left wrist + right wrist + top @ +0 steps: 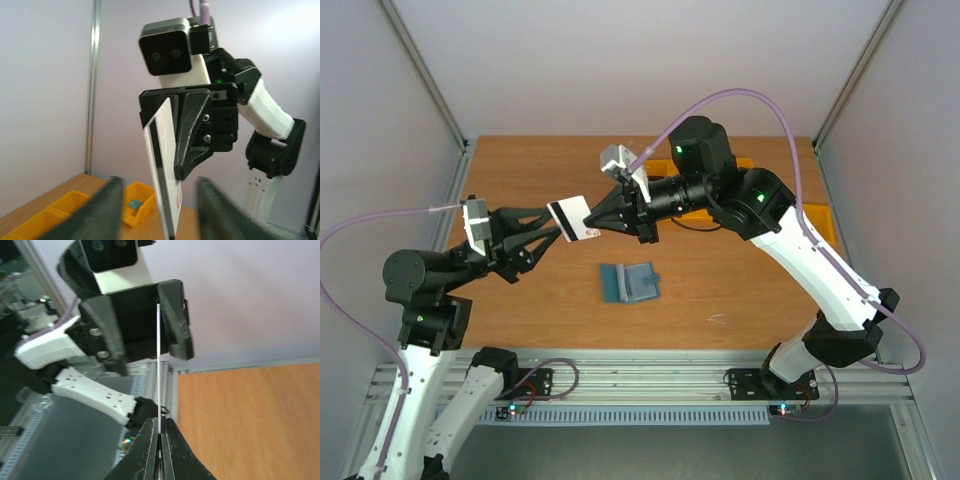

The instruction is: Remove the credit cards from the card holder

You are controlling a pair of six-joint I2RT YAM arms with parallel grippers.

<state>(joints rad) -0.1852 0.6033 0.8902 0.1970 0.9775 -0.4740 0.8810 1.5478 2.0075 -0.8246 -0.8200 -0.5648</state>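
Note:
A white credit card (570,218) with a black stripe hangs in the air between my two grippers, above the table's left middle. My right gripper (588,228) is shut on one end of it. In the right wrist view the card (158,365) shows edge-on, pinched at the fingertips (160,422). My left gripper (558,232) stands open around the other end. In the left wrist view its blurred fingers (107,205) sit apart on both sides of the card (165,165) without touching it. The teal card holder (630,283) lies unfolded on the table below, apart from both grippers.
Yellow bins (822,222) stand at the table's right edge, behind the right arm. In the left wrist view a yellow bin (137,202) holds a small teal item. Metal frame posts (430,80) and white walls enclose the table (740,290).

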